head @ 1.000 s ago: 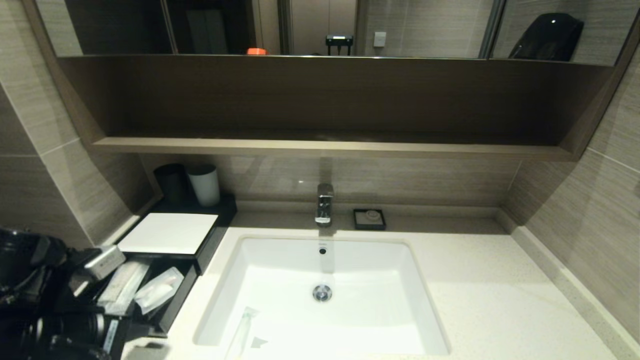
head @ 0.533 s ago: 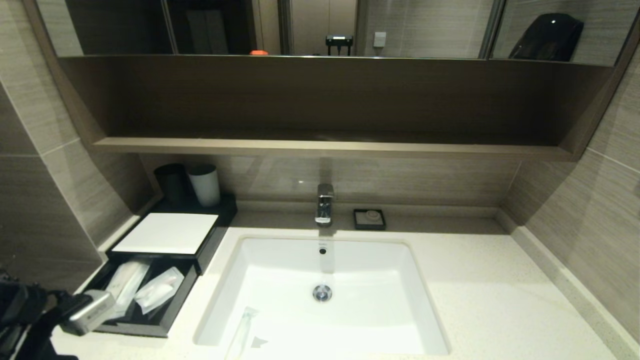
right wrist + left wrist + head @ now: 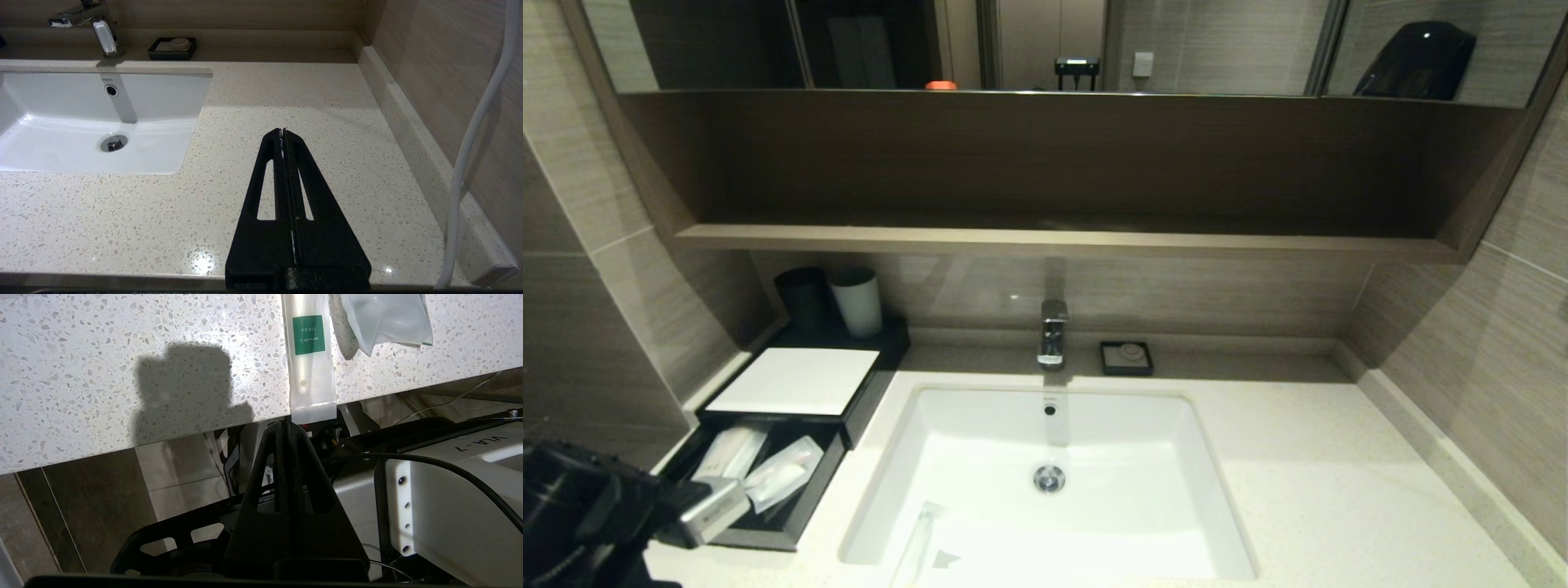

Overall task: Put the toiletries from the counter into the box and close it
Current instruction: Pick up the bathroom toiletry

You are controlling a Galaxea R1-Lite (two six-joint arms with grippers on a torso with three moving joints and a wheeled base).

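Note:
The black box (image 3: 792, 380) with its white top panel stands at the counter's (image 3: 1307, 474) back left. Its drawer (image 3: 805, 502) is pulled out, and two clear-wrapped packets (image 3: 783, 474) lie inside. In the left wrist view, a long packet with a teal-green label (image 3: 309, 355) lies on the counter (image 3: 122, 355) with its end hanging over the front edge. A crumpled clear packet (image 3: 384, 318) lies beside it. My left gripper (image 3: 287, 424) is shut and empty, its tips just off the long packet's overhanging corner. My right gripper (image 3: 282, 131) is shut above the counter, right of the sink.
The white sink basin (image 3: 1094, 523) fills the middle, with a faucet (image 3: 1052, 331) and a small black soap dish (image 3: 1125, 358) behind it. A black cup (image 3: 803, 298) and a white cup (image 3: 856, 302) stand behind the box. A brown shelf (image 3: 1045, 237) overhangs the back.
My left arm has left the space over the open drawer, moved to the counter's near left corner, then shifted slightly right. Its gripper stayed shut. My left arm partly hides the left packet in the drawer.

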